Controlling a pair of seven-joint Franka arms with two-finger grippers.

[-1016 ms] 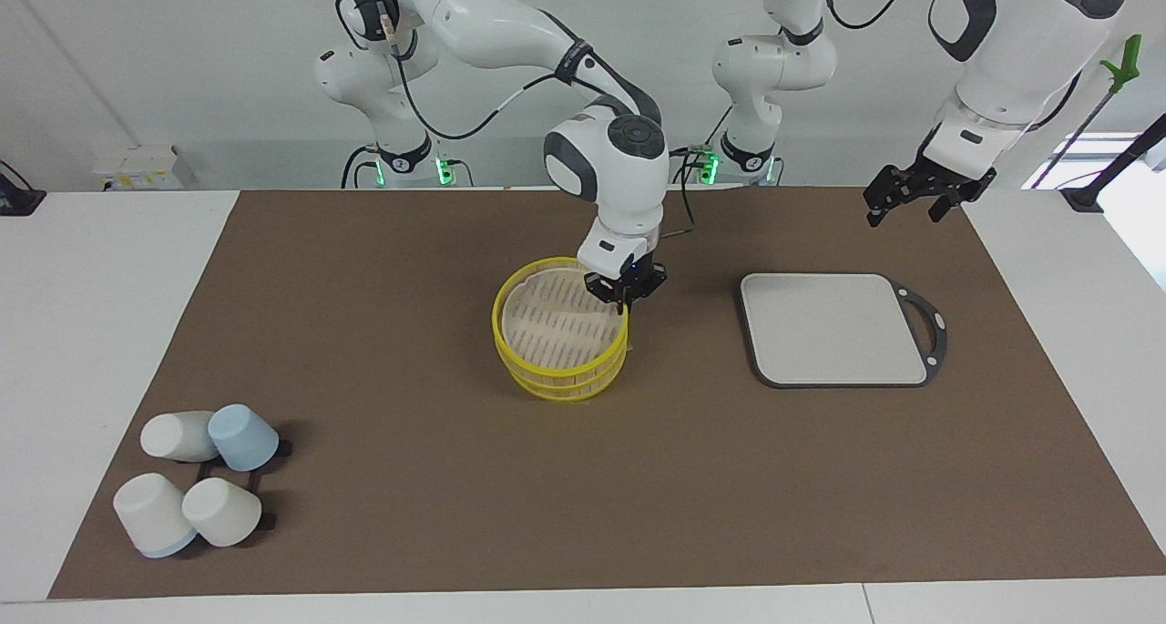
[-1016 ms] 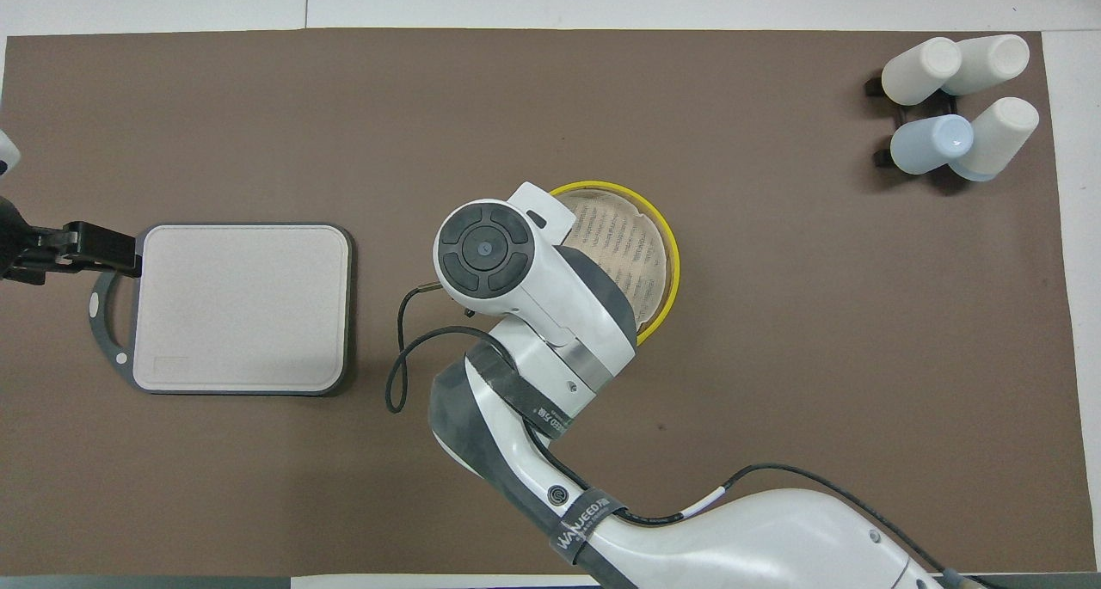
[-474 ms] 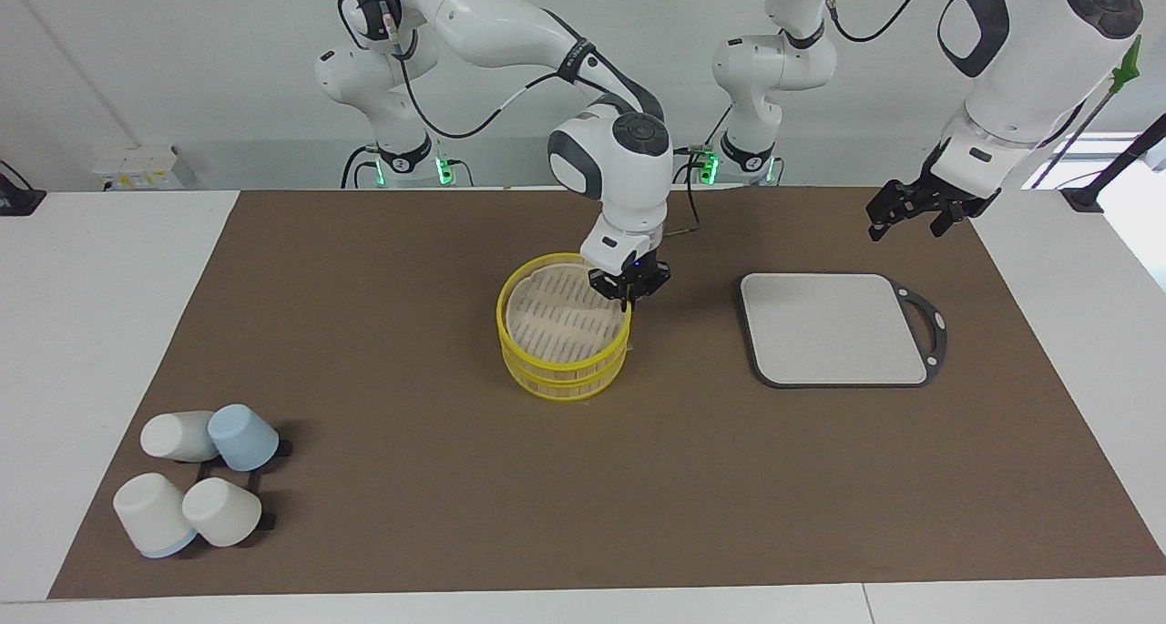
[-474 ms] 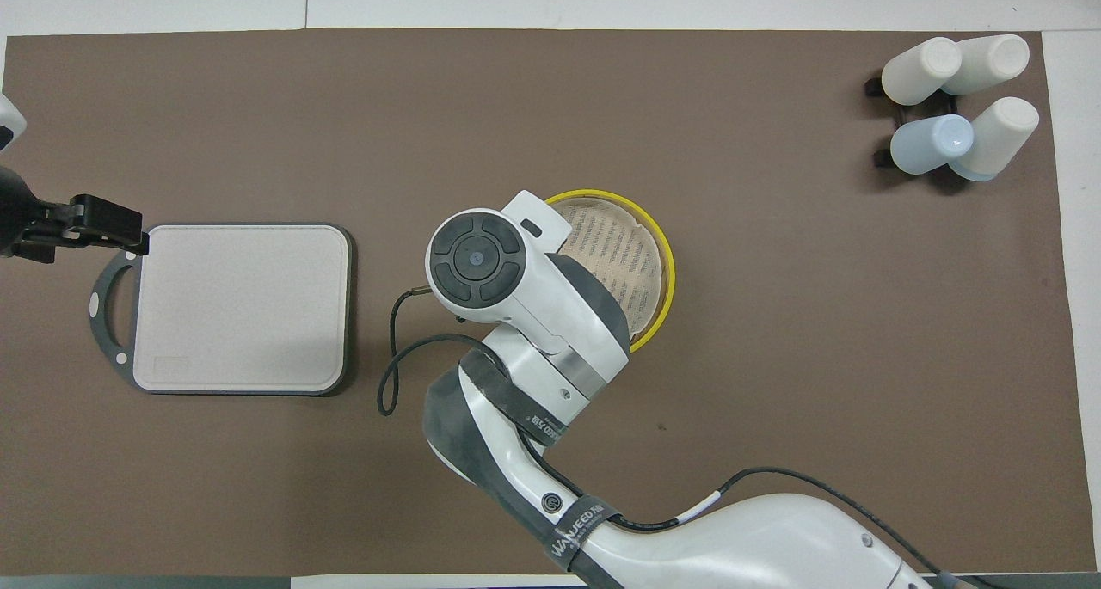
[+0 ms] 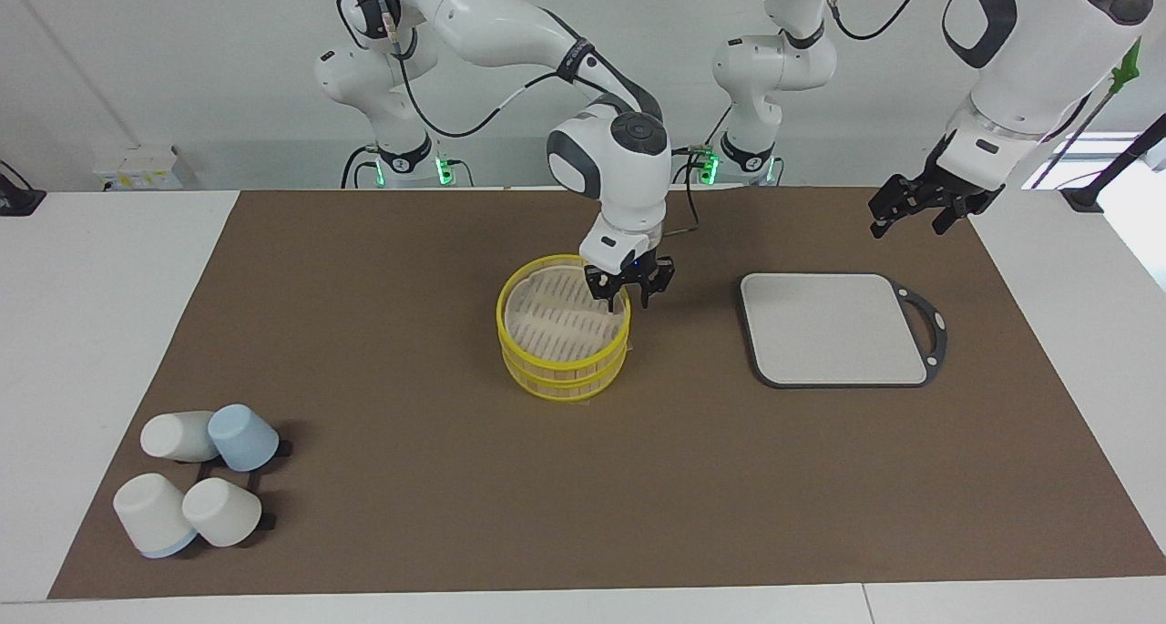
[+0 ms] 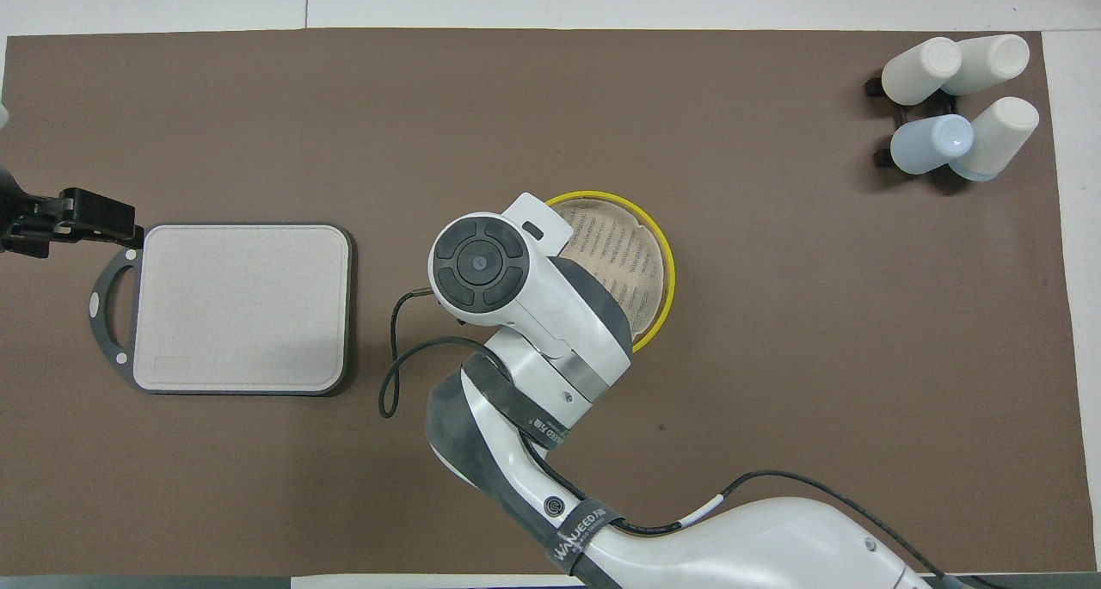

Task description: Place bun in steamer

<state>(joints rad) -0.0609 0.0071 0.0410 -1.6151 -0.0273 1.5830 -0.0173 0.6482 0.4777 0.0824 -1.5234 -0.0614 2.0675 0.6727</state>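
Observation:
The steamer (image 5: 563, 328) is a yellow-rimmed basket of two stacked tiers with a slatted top, standing mid-table; it also shows in the overhead view (image 6: 632, 254). My right gripper (image 5: 627, 298) is open, with its fingers spread astride the steamer's rim on the side toward the left arm's end. In the overhead view my right arm's wrist hides this gripper. My left gripper (image 5: 909, 212) hangs open and empty in the air over the mat beside the board's handle; it also shows in the overhead view (image 6: 77, 219). No bun shows in either view.
A grey square board (image 5: 833, 328) with a black rim and handle lies toward the left arm's end, also in the overhead view (image 6: 241, 305). Several white and blue cups (image 5: 196, 478) lie on a black rack at the right arm's end, farther from the robots (image 6: 959, 107).
My right gripper was shut on the steamer's rim with the top tier askew; the tier has settled level and the gripper has opened. My left gripper has shifted slightly.

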